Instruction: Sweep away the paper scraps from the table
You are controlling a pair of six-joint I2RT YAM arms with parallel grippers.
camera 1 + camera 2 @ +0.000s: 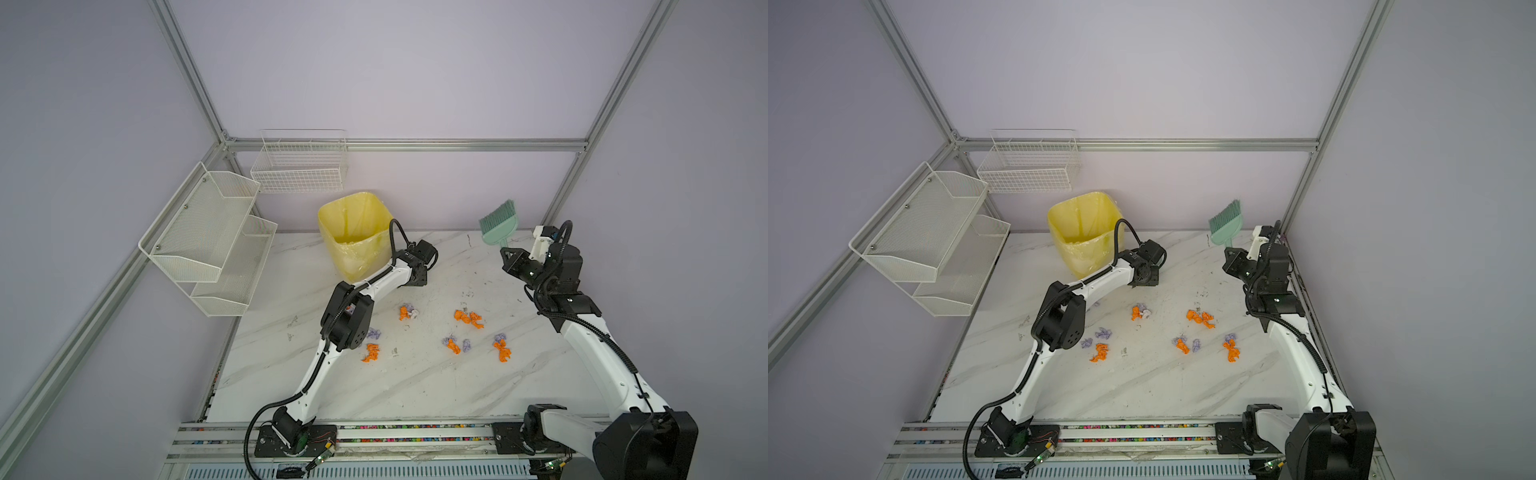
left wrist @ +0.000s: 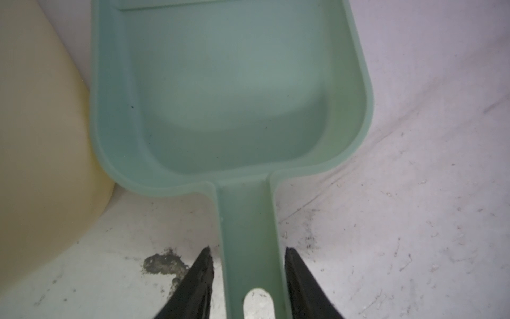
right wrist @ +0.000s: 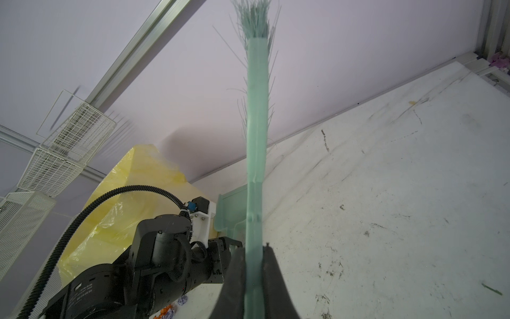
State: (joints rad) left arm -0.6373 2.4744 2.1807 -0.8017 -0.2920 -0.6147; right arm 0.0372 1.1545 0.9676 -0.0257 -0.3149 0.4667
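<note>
Mint-green plastic sits between the left jaws: they straddle the dustpan handle [image 2: 248,234], partly open, a sliver of gap on each side, not yet clamped. Closing off-centre could twist the dustpan [image 2: 234,96] against the yellow bin [image 1: 353,232] just beside it, or let it slip when lifted. The right jaws are clamped on the brush [image 1: 498,224], bristles up, well apart from the bin. The paper scraps [image 1: 469,318] lie on the desk [image 1: 415,386], on the bin's arm-base side; a hard stroke could scatter them overboard.
</note>
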